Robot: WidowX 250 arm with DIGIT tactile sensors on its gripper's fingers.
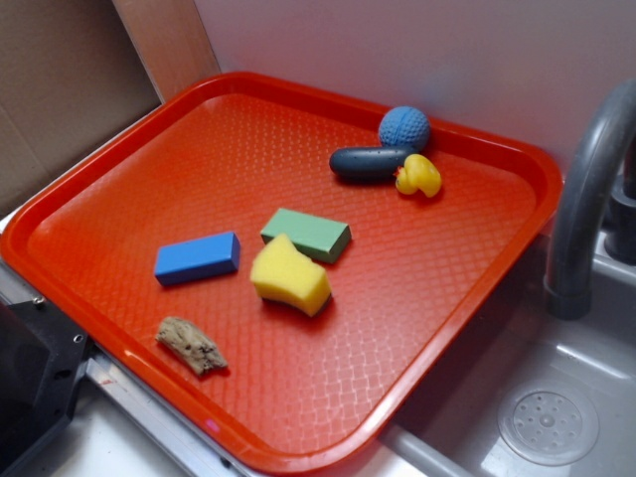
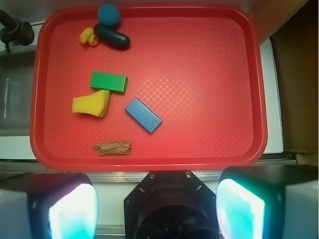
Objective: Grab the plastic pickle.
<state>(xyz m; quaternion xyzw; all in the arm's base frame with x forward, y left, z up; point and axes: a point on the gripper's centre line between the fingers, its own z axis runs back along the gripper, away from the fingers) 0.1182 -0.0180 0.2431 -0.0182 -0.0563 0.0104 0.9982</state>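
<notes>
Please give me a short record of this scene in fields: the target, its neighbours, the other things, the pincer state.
target: plastic pickle, lying flat near the far rim of the red tray
neighbours: blue ball and yellow duck, both close against it
other things: green block, blue block, yellow sponge, brown wood piece
pincer: pincer open, empty, outside the tray's near rim

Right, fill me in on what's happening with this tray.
Nothing is being handled yet. The gripper is open and empty, hanging back from the near edge of the red tray. Its target, the plastic pickle, lies untouched at the far side, touching a blue ball and right next to a yellow duck. A blue block, green block, yellow sponge and brown wood piece sit nearer.
</notes>
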